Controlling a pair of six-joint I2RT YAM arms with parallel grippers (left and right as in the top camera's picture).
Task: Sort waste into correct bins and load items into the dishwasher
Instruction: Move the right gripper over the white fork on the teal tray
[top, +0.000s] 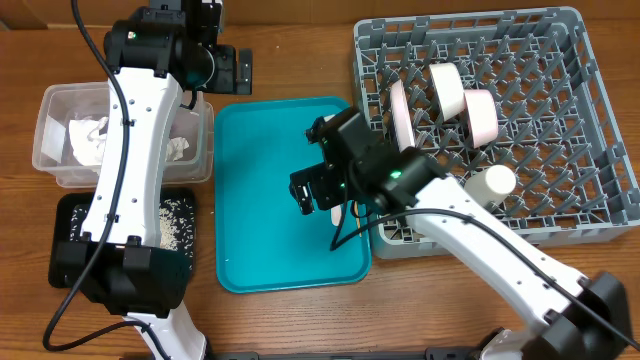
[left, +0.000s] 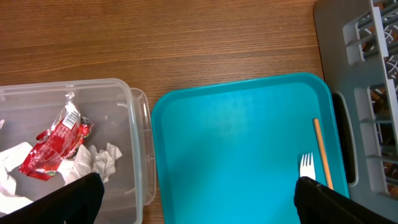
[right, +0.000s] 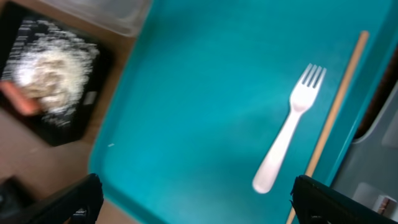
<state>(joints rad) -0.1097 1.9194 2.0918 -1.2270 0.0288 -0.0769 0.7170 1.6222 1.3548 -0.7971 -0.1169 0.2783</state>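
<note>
Overhead: left claw (top: 240, 72) hangs over bare tabletop (top: 300, 40) just past the far edge of the teal tray (top: 265, 160); right claw (top: 312, 192) is over the tray's right half, beside the dish rack (top: 560, 150). Clear tub (top: 45, 150) sits at the left w/ white napkins (top: 88, 140) inside. The black tray (top: 68, 215) is just in front of it, w/ rice (top: 172, 220) scattered on it. In the rack: pink plate (top: 402, 110) on edge between pegs, two pink bowls (top: 450, 90) next to it, white cup (top: 495, 182) lying nearer the front. Left wrist: claw spread wide, nothing in it, fingers (left: 81, 196) at the frame's bottom corners. Below are the tub holding the red wrapper (left: 56, 140) on napkins, and the teal tray w/ fork (left: 307, 168) and chopstick (left: 322, 152) side by side near its right rim, rack beyond. Right wrist (blurry): claw also wide, empty. Fork and chopstick lie on the teal tray btwn the fingers, closer to the right one, chopstick along the rim. Black tray at upper left w/ a rice heap and an orange carrot (right: 18, 99) at its edge.
</note>
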